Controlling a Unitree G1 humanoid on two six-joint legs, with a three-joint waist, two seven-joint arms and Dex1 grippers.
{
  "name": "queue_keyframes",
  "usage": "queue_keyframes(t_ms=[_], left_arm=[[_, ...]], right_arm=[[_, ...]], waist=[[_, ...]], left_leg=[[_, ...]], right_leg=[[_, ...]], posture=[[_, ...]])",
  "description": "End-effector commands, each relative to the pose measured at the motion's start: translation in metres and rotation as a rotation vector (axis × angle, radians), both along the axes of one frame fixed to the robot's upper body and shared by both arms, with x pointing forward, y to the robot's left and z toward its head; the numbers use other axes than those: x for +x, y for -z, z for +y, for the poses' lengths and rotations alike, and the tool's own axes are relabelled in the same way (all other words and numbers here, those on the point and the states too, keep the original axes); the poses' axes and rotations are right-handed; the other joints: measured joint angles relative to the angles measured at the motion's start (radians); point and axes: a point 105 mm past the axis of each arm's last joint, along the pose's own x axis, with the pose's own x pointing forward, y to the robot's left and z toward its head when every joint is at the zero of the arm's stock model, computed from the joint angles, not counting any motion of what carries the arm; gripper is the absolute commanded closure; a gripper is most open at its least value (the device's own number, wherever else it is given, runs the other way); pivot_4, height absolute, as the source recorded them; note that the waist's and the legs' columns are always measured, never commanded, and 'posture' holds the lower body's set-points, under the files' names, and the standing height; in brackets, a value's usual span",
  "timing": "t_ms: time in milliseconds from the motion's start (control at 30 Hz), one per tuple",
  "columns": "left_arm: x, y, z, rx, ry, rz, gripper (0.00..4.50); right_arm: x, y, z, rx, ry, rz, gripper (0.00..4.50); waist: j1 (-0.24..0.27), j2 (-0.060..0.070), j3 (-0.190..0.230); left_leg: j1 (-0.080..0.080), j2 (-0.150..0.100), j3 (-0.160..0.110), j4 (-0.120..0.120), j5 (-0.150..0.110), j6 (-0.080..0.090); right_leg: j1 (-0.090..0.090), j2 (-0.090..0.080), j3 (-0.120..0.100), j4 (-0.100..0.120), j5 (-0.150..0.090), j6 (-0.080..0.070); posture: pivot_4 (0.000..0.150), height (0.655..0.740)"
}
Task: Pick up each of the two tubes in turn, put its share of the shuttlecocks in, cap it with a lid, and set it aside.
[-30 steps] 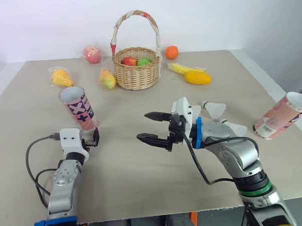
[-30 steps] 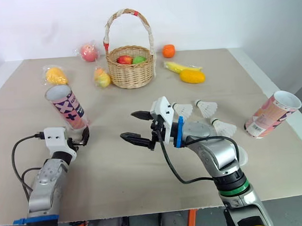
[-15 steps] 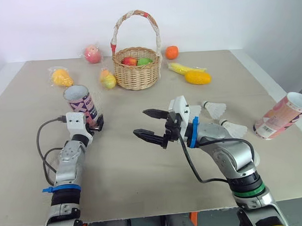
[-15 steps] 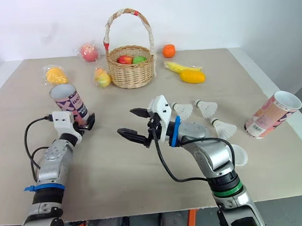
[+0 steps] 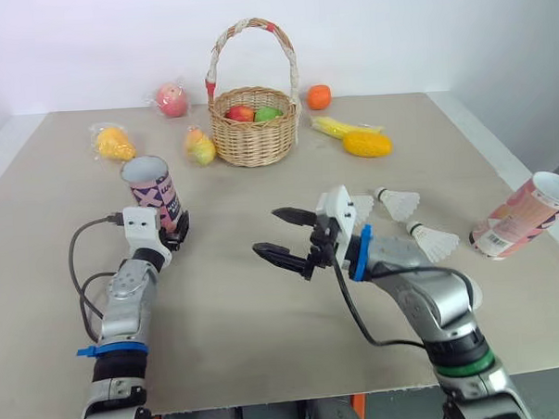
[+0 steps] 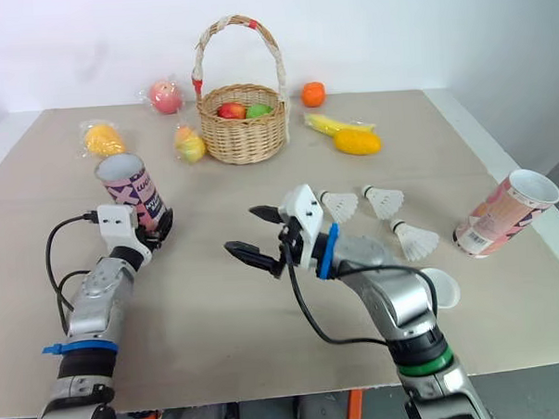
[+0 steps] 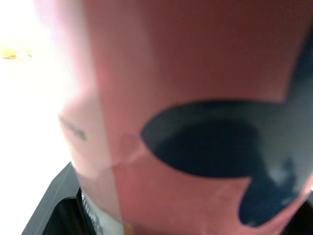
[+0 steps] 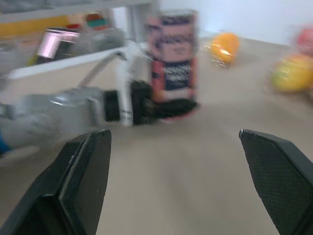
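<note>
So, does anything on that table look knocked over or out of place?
No: the right-hand tube stands upright, its open mouth pointing up, while the other tube is held roughly upright in the left tool.

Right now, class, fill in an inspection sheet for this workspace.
Surface: beige table, flat.
Job's things: patterned tube upright in the left gripper; second tube standing upright near the table's right edge; three shuttlecocks beside the right gripper; white lid near the right arm.
Clutter: fruit basket, loose fruit at the back.
Grippers: left gripper shut on the patterned tube; right gripper open, holding nothing.
Cables: a black cable loops off each arm.
Surroundings: white wall behind.
</note>
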Motion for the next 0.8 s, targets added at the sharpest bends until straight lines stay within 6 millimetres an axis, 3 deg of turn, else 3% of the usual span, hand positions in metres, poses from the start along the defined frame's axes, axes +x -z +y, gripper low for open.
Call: queue_keyframes(t_ms=[33,167,267,433,500,600,800], left_arm=[[-0.012,-0.012,-0.006,0.125,0.162,0.000,1.34],[-0.027,-0.031,-0.011,0.293,0.388,0.034,1.34],[-0.048,-0.042,-0.014,0.511,0.661,0.152,1.34],[-0.077,-0.050,-0.013,0.673,0.895,0.337,1.34],[-0.084,-0.049,-0.012,0.726,0.942,0.409,1.34],[-0.094,-0.042,-0.008,0.813,0.999,0.526,1.34],[-0.094,-0.035,-0.005,0.908,1.021,0.611,1.34]], right_arm=[[0.005,-0.010,-0.022,0.022,0.223,-0.137,0.00],[0.012,-0.005,-0.048,0.026,0.477,-0.197,0.00],[0.024,0.009,-0.082,-0.024,0.735,-0.206,0.00],[0.034,0.025,-0.101,-0.039,0.862,-0.145,0.00],[0.037,0.030,-0.106,-0.040,0.897,-0.112,0.00],[0.043,0.039,-0.096,-0.026,0.856,-0.053,0.00],[0.065,0.038,-0.082,-0.035,0.839,-0.041,0.00]], waist=[[0.000,0.000,0.000],[-0.001,0.000,0.000],[-0.003,-0.002,0.001],[-0.007,-0.001,0.001],[-0.007,-0.001,0.001],[-0.009,-0.002,0.002],[-0.017,-0.001,0.002]], left_leg=[[-0.001,0.000,0.000,-0.001,0.000,0.000],[-0.001,0.000,0.001,-0.001,0.000,-0.001],[0.000,0.001,0.002,-0.001,0.000,-0.002],[0.001,0.002,0.004,-0.004,0.001,-0.004],[0.000,0.002,0.004,-0.005,0.001,-0.004],[0.000,0.002,0.003,-0.006,0.001,-0.004],[0.000,0.002,0.002,-0.007,0.001,-0.004]], right_leg=[[-0.001,0.000,0.000,0.000,0.000,0.000],[-0.003,0.000,0.001,0.000,-0.001,0.000],[-0.003,0.001,0.001,0.000,-0.001,-0.001],[-0.004,-0.001,0.000,0.001,-0.004,-0.007],[-0.004,-0.001,0.001,0.001,-0.005,-0.007],[-0.004,0.000,0.001,0.001,-0.005,-0.005],[-0.006,0.003,0.001,0.001,-0.005,-0.005]], posture=[[0.150,0.7400],[0.150,0.7400],[0.150,0.7400],[0.150,0.7400],[0.150,0.7400],[0.150,0.7400],[0.150,0.7400]])
